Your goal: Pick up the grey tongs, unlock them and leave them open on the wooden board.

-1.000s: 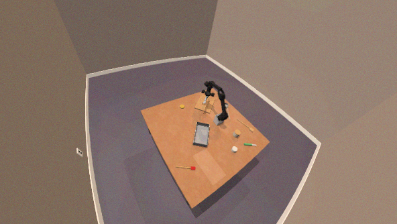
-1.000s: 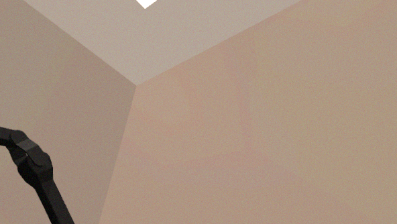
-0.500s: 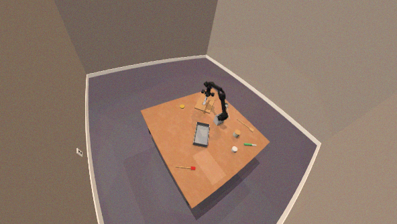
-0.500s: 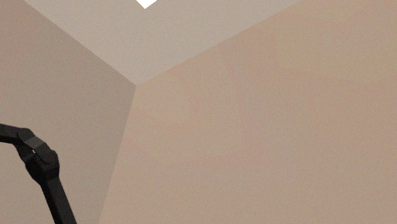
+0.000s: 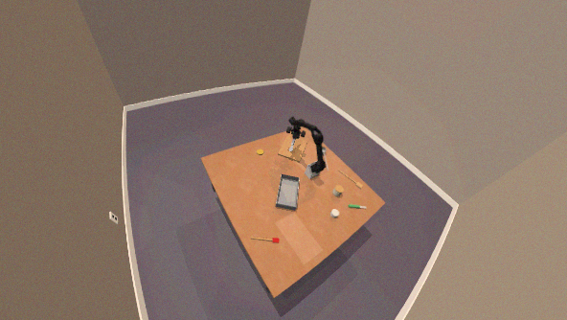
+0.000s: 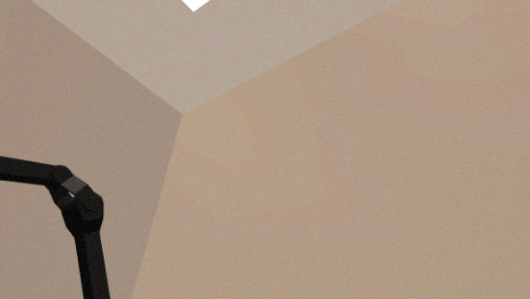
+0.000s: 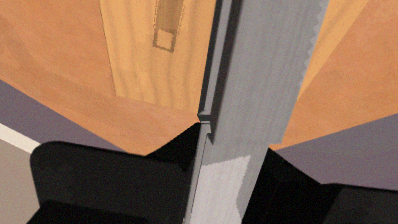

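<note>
The grey tongs are off the roasting tin, in my gripper. The black fingers are shut on them, one on each side of the metal. In the wrist view the tongs run up the picture, their two arms close together with a narrow dark gap. Whether the lock is on cannot be seen. The tongs hang above the wooden board, and a shadow lies on the board. The roasting tin stands nearer the table's middle.
A yellow disc lies left of the board. Right of the tin are a jar, a white cup, a green-handled tool and a wooden utensil. A red-headed spatula lies near a pale mat. The exterior view shows only arm links and walls.
</note>
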You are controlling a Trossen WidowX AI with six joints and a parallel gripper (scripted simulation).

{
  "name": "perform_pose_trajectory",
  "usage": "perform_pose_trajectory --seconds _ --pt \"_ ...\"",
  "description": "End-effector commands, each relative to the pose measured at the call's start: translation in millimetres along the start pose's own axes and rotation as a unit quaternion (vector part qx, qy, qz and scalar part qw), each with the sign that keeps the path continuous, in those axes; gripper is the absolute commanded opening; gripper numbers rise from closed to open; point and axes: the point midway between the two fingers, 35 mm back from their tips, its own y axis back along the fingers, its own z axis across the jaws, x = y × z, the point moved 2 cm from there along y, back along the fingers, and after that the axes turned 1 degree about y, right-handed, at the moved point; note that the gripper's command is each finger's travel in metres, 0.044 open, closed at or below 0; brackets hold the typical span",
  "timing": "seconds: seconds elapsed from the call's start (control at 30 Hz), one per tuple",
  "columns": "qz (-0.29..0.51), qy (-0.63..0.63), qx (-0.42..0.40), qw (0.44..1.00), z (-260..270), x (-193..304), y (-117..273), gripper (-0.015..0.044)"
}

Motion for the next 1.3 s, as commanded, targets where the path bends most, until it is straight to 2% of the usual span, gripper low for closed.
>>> perform_pose_trajectory --seconds 0.0,0.93,1.27 --pt "0.050 0.004 -0.002 0.999 -1.0 1.5 9.6 -0.0150" --pt "0.341 -0.024 -0.008 0.940 9.1 -16.5 70.0 -0.0150" --pt "0.355 -0.027 -0.007 0.934 10.8 -18.6 73.6 -0.0150"
